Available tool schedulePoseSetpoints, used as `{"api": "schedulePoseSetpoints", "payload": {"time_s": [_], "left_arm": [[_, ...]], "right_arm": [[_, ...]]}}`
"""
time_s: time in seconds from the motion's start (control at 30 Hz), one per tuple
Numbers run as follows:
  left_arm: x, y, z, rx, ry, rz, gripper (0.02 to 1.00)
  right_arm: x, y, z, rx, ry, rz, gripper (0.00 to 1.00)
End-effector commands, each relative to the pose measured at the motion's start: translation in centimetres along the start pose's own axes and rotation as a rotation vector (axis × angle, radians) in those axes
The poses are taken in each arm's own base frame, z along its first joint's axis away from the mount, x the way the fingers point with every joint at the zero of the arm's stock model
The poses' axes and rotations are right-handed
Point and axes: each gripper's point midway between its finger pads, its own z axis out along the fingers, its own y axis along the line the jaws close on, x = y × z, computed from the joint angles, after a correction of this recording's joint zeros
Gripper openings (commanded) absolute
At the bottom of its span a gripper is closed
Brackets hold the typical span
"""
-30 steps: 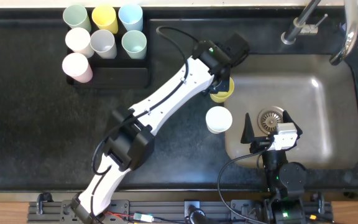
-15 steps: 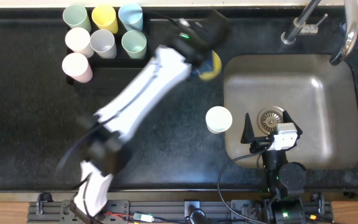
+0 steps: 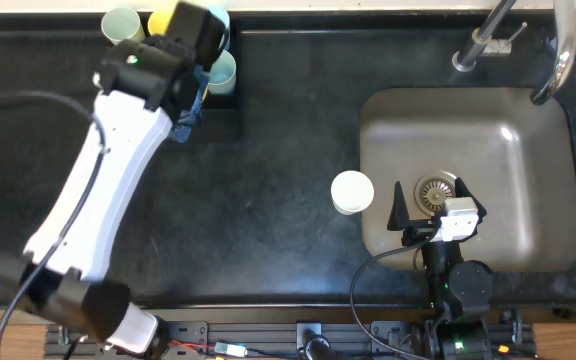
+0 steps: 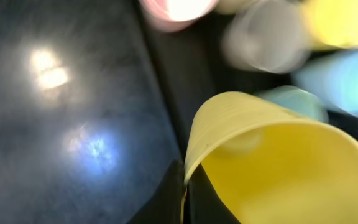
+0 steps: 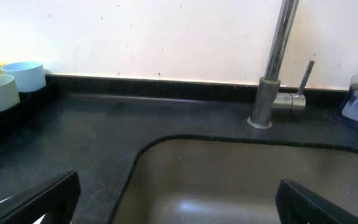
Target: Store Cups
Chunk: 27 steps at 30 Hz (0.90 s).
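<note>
Yellow cup (image 4: 278, 168) tilted, pinched at the rim wall by left gripper (image 4: 184, 194), fingers clamped on it. It hangs over the black tray (image 3: 218, 122) at the counter's (image 3: 268, 230) back left. Pale green cup (image 3: 120, 22) and teal cup (image 3: 224, 70) stand in the tray. White cup (image 3: 352, 191) upright on the counter, just beside the sink's (image 3: 528, 130) left rim. Right gripper (image 3: 430, 208) at the sink's near edge, fingers wide apart, holding nothing. Faucet (image 5: 272, 93) behind the basin.
</note>
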Motion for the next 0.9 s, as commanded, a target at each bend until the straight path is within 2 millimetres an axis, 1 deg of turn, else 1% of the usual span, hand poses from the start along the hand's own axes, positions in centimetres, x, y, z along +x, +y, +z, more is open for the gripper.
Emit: {"api": "schedulePoseSetpoints", "payload": {"time_s": [0.03, 0.27, 0.5, 0.7, 0.9], "left_arm": [[-0.7, 1.5, 2.8, -0.083, 0.018, -0.188, 0.036], [-1.6, 2.0, 5.9, -0.167, 0.025, -0.23, 0.036], [-1.6, 1.2, 8.7, -0.186, 0.061, -0.268, 0.036], [-1.0, 0.6, 10.2, -0.188, 0.071, -0.269, 0.036], [-0.8, 0.4, 11.1, -0.194, 0.071, -0.269, 0.038]], "right_arm": [[0.3, -0.1, 0.0, 0.001, -0.003, 0.001, 0.998], [0.3, -0.1, 0.0, 0.001, -0.003, 0.001, 0.998], [0.3, -0.1, 0.0, 0.001, -0.003, 0.001, 0.996], [0.3, -0.1, 0.0, 0.001, -0.003, 0.001, 0.998], [0.3, -0.1, 0.0, 0.001, -0.003, 0.001, 0.996]]}}
